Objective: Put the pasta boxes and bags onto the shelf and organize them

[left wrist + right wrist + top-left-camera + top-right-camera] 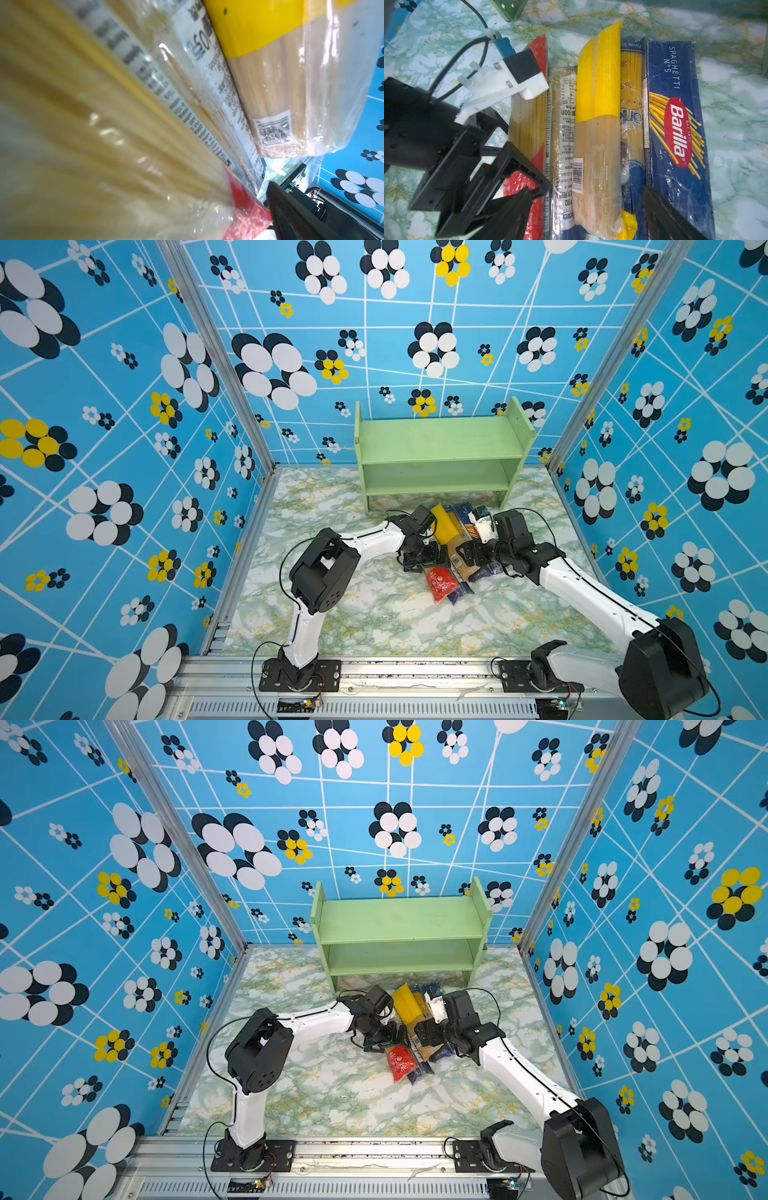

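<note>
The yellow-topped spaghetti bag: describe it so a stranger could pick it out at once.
Find the green shelf at the back of the table. In front of it lies a row of pasta packs. The yellow-topped bag is the middle one, the only pack with a solid yellow half.

Red-ended bag (529, 124), clear bag (560, 128), yellow-topped bag (598, 93), blue-ended bag (632, 99), Barilla box (679, 104) side by side on bench (737, 108); right end effector (587, 189) spread wide above.
</note>
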Robot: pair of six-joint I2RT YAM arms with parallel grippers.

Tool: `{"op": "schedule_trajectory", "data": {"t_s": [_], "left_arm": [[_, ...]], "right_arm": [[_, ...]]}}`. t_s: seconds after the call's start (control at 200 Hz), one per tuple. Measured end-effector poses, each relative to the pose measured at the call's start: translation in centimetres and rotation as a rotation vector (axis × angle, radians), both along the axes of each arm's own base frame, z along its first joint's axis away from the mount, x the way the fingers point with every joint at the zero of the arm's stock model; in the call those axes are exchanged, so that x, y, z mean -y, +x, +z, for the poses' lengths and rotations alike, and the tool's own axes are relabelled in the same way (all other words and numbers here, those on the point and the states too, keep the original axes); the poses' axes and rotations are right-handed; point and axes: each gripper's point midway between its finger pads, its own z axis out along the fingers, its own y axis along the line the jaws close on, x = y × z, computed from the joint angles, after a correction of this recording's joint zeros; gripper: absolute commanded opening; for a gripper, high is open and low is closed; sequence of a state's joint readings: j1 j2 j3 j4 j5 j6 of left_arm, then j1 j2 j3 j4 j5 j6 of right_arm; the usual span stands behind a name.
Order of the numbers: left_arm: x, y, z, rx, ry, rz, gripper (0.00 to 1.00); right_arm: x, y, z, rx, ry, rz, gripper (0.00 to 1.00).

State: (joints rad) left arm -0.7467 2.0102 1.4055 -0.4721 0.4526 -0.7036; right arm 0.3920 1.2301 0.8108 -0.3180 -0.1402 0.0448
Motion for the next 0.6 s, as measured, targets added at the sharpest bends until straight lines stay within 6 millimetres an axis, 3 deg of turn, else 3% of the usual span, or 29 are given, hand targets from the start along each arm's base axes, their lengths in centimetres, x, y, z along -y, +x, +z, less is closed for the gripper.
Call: {"op": "schedule_trajectory", "data": {"t_s": [0.18, 0.425, 0.6], "left_arm": [[-1.1, 0.0, 1.8, 0.064, 0.009, -0.011, 0.99], [-2.1, 0.7, 7.3, 0.192, -0.061, -0.004, 0.99], [-5.0, 1.0, 8.9, 0.229, -0.086, 0.054, 0.99]], "right_arm": [[-0.6, 0.2, 0.7, -0.017, 0.014, 0.019, 0.87], [-1.4, 0.0, 1.3, -0.031, 0.043, 0.056, 0.86], [-2.6, -0.4, 0.8, -0.058, 0.037, 0.093, 0.86]]}}
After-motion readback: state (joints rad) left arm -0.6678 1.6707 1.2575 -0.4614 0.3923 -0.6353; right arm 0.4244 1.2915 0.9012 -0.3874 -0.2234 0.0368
